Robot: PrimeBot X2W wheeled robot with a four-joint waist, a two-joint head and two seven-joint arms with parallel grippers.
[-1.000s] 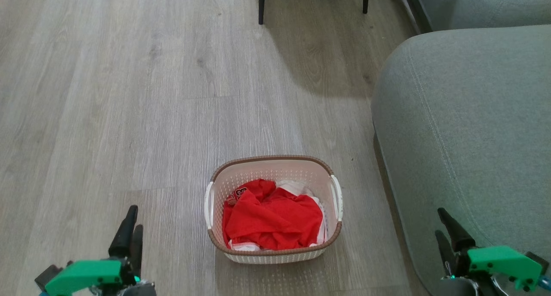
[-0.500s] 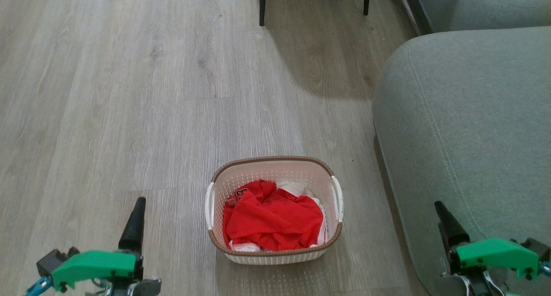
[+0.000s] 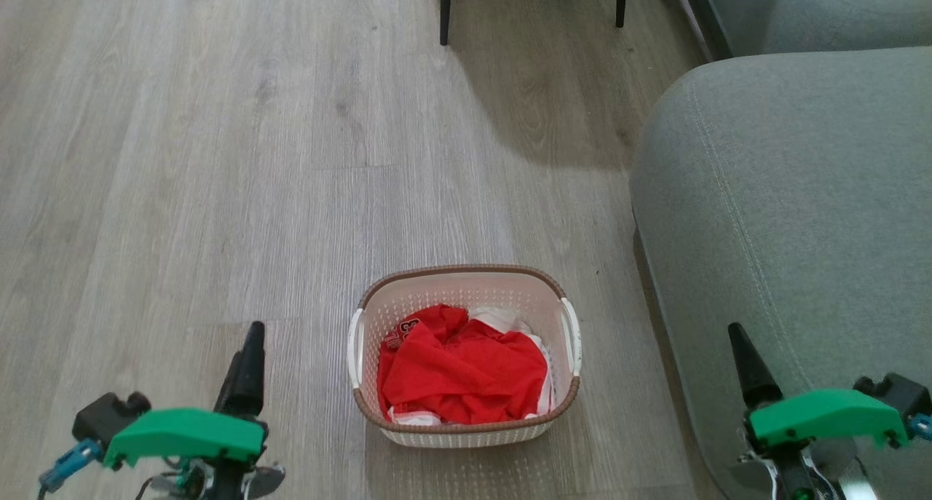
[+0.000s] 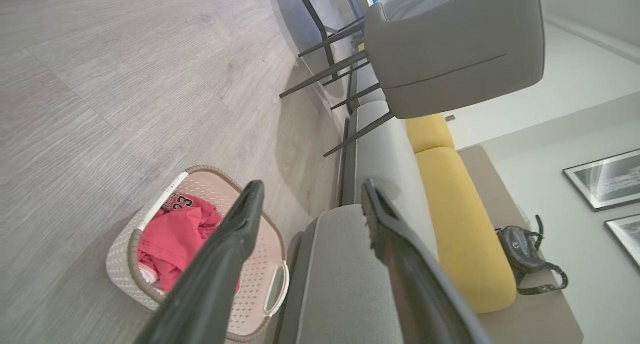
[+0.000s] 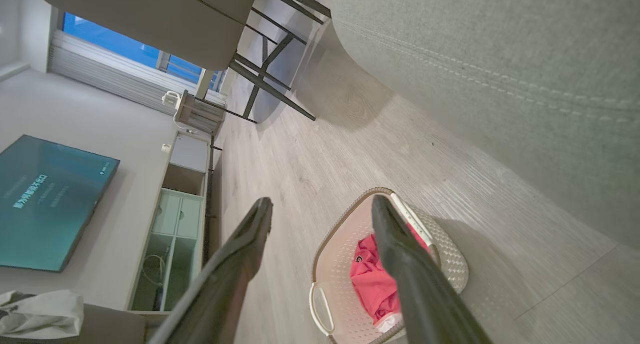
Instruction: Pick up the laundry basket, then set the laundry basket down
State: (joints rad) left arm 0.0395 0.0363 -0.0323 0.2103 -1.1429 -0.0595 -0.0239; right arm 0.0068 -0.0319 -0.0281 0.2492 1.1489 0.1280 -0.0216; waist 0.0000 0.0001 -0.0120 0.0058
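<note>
The laundry basket (image 3: 466,269), cream-white and perforated with a brown woven-look rim, stands on the wood floor holding red and white clothes (image 3: 459,369). It has a white handle (image 3: 354,347) on each short side. My left gripper (image 3: 247,348) hovers to the basket's left, open and holding nothing. My right gripper (image 3: 739,340) hovers to its right in front of the sofa, also open and holding nothing. In the left wrist view the basket (image 4: 120,264) lies behind the left one of the spread fingers (image 4: 235,244). In the right wrist view the basket (image 5: 450,264) lies behind the right finger (image 5: 395,244).
A grey sofa (image 3: 794,231) fills the right side, close to the basket's right handle. Dark chair legs (image 3: 444,9) stand at the far top. The left wrist view also takes in a grey chair (image 4: 450,38), yellow cushions (image 4: 460,224) and a black bag (image 4: 525,254).
My left gripper has moved forward and to the right, closer to the basket's left side. My right gripper has edged forward and slightly left. The basket has stayed put.
</note>
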